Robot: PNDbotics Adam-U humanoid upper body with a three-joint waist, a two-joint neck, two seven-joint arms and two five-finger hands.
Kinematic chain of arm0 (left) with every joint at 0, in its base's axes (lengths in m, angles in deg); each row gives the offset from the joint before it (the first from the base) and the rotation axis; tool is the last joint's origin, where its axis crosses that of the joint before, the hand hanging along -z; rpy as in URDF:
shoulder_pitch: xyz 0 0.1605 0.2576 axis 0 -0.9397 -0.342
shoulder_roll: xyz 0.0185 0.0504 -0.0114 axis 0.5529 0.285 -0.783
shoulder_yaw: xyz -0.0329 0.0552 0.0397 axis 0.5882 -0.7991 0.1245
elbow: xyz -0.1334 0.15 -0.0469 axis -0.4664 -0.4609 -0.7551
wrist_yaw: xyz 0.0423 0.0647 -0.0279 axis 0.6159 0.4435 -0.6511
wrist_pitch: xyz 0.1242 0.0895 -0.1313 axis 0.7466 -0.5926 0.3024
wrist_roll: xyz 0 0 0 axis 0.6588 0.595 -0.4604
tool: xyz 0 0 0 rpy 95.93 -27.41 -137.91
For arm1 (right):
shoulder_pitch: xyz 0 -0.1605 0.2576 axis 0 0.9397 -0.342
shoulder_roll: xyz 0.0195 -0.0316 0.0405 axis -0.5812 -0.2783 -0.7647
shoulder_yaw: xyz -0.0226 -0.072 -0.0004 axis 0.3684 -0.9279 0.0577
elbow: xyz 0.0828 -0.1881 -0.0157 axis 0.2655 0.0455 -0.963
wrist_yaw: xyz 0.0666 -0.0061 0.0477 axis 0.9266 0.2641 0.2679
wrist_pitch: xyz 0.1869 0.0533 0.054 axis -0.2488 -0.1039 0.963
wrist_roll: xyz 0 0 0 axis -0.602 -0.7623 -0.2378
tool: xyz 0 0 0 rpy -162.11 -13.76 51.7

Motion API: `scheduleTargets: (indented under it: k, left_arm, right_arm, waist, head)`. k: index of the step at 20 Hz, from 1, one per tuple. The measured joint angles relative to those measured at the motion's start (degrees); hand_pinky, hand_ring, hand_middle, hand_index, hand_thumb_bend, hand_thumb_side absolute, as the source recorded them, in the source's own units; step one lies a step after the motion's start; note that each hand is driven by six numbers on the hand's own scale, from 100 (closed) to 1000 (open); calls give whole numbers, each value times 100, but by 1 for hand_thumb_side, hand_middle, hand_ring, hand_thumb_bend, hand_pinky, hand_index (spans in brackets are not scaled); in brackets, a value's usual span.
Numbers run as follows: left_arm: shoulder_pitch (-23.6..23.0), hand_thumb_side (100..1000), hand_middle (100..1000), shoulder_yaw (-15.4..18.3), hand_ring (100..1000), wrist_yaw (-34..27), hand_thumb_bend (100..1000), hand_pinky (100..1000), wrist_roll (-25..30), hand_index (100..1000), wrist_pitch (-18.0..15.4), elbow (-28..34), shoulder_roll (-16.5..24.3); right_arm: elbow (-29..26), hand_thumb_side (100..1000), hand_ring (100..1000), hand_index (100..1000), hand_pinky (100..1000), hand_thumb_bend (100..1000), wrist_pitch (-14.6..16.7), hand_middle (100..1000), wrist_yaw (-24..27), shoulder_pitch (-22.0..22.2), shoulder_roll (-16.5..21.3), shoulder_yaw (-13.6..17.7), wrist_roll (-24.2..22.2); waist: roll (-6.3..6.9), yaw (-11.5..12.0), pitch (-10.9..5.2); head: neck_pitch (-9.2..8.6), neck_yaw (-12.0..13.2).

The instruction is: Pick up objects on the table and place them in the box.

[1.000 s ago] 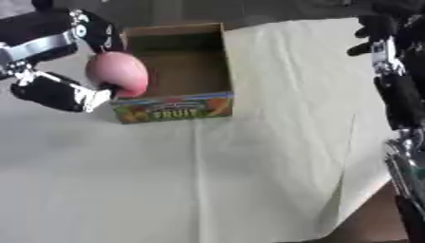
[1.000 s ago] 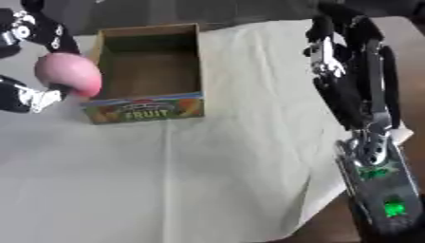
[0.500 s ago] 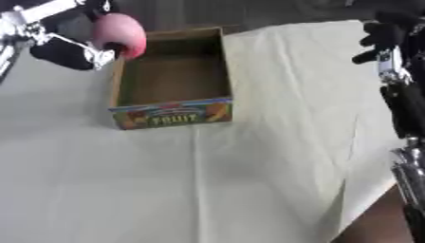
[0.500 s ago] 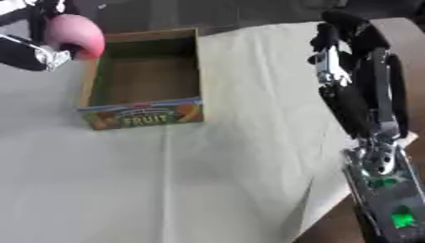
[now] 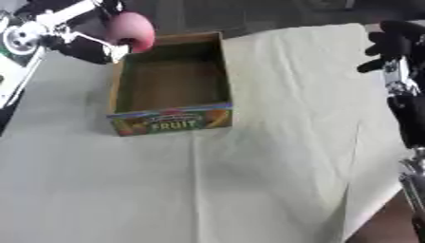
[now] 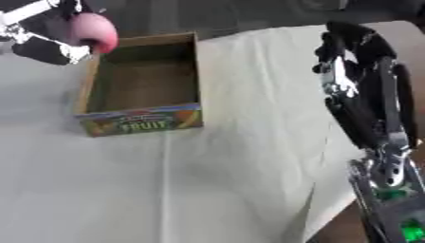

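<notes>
A pink round object [image 5: 131, 30] hangs just above the far left corner of the cardboard box [image 5: 170, 124], which has "FRUIT" printed on its front wall. My left hand [image 5: 83, 42] is curled round the pink object from the left. The inside of the box shows only its brown floor. My right hand [image 6: 347, 47] is raised at the right side, away from the box, its fingers bent and holding nothing.
A pale cloth [image 5: 249, 180] covers the table, with its right edge [image 5: 390, 190] dropping off near my right arm [image 6: 378, 123]. A dark floor lies beyond the table's far edge.
My left hand has moved the pink object farther away, to above the box's far left corner. The camera has shifted, so the box sits lower in view.
</notes>
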Motion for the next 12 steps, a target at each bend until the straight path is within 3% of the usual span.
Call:
scheduleTargets:
  k: [12]
  left_arm:
    - [350, 147, 640, 150, 725, 969, 101, 687, -579, 477, -894, -1586, -500]
  right_arm:
    - [0, 630, 796, 775, 540, 154, 19, 518, 42, -172, 29, -46, -41]
  waist:
    - [13, -276, 179]
  head:
    - [-100, 114]
